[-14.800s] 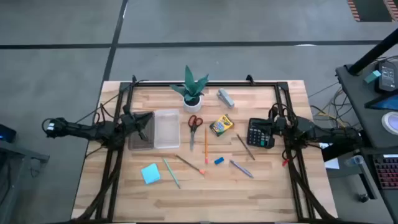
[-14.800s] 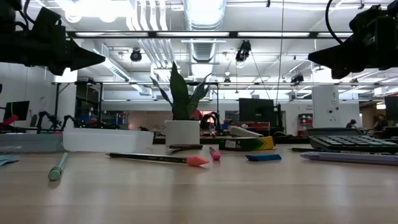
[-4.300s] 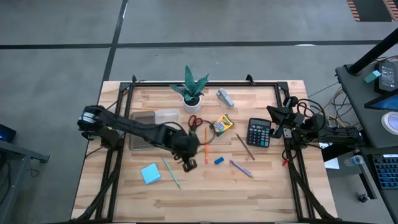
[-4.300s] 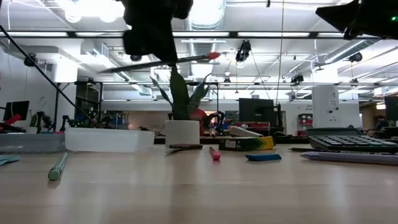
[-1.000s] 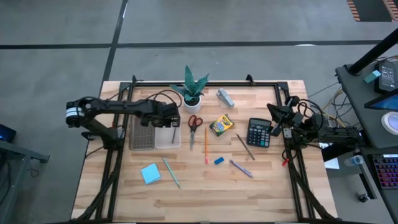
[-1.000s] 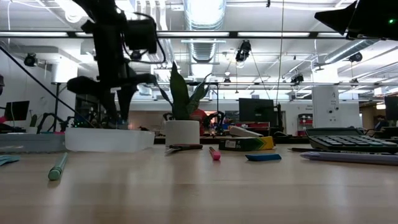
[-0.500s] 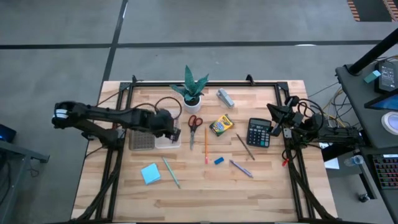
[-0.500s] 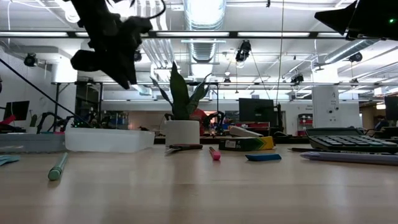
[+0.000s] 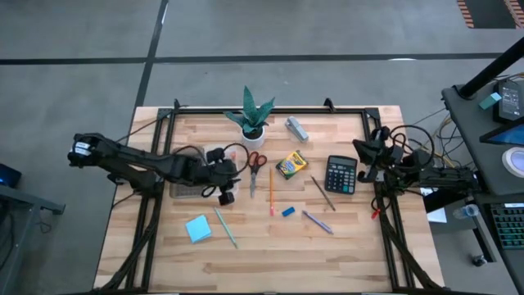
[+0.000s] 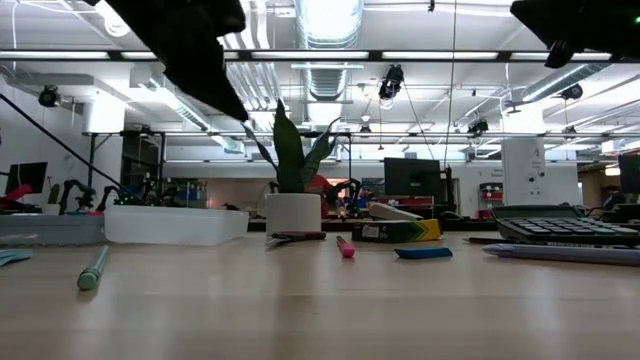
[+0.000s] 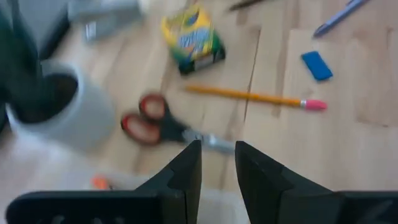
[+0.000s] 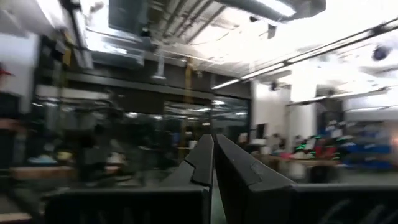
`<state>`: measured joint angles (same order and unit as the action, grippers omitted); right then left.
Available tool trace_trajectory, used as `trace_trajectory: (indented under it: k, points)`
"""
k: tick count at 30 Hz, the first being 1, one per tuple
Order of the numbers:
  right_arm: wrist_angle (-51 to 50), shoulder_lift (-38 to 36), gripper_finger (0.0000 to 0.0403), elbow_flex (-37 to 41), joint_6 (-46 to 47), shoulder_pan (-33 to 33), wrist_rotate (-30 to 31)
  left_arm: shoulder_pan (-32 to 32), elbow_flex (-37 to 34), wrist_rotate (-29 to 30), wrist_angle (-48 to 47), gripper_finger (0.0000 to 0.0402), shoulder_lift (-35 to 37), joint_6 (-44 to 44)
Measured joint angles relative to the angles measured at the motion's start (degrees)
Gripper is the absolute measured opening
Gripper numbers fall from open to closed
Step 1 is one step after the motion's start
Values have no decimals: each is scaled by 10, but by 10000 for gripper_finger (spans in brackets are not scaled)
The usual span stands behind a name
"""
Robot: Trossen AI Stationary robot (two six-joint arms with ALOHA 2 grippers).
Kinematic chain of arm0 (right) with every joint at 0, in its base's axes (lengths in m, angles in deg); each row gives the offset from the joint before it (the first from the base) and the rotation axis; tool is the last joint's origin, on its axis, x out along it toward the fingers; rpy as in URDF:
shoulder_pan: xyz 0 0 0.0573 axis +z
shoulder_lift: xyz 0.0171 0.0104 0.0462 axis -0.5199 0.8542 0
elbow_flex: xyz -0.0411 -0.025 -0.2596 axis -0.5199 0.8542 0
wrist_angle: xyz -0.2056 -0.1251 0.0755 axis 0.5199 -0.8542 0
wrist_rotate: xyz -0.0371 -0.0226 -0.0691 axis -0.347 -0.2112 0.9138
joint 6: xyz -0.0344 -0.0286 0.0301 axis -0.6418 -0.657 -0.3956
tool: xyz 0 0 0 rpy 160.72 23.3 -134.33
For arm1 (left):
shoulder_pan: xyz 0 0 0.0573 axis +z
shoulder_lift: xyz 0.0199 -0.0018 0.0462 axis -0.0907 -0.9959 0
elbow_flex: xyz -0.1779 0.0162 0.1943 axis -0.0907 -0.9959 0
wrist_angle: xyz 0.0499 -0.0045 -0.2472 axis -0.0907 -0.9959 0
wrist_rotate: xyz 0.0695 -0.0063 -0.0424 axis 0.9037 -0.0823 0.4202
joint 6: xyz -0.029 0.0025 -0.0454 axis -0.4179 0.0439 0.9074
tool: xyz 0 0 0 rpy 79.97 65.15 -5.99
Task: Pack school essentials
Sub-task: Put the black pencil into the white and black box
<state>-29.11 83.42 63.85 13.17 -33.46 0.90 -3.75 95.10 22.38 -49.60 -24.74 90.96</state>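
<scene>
At the table's [image 9: 344, 238] left side, the left gripper [image 9: 226, 182] hung over the clear tray [image 9: 214, 153], its fingers [image 11: 186, 171] a narrow gap apart and gripping nothing — the wrist view showed bare wood between them. Just in front of the tray lay the light-blue notepad [image 9: 197, 229] and a green pen [image 9: 224, 226] beside it. Next came the red-handled scissors [image 9: 257, 160], with an orange pencil [image 9: 271, 191] running alongside toward the table's front edge. Behind them stood the potted plant [image 9: 253, 115] in its white pot. The crayon box [image 9: 291, 165] lay just right of the scissors, the small blue eraser [image 9: 288, 211] nearer the front, and a purple pen [image 9: 317, 222] and a dark pencil [image 9: 322, 193] further right. A grey stapler [image 9: 296, 128] sat near the back rail, and a calculator [image 9: 341, 174] lay toward the right side. The right gripper [image 9: 360, 148] was moving at the right edge — fingers [image 12: 205, 158] pressed together, empty, pointing out at the room.
</scene>
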Motion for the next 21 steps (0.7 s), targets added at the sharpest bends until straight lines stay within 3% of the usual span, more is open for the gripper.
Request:
trace_trajectory:
  k: [4,9,13,16,21]
  points:
    - [0,23,9,0,77,0,-27,-7,-42,9,150,80,4,-135]
    - [10,73,9,0,148,0,-27,6,-113,9,425,80,7,-321]
    - [69,128,9,0,182,0,-27,28,-160,10,624,80,9,-399]
    - [115,174,9,0,195,0,-26,40,-186,10,684,80,11,-404]
    - [169,241,9,-7,211,0,-19,41,-215,10,685,80,11,-402]
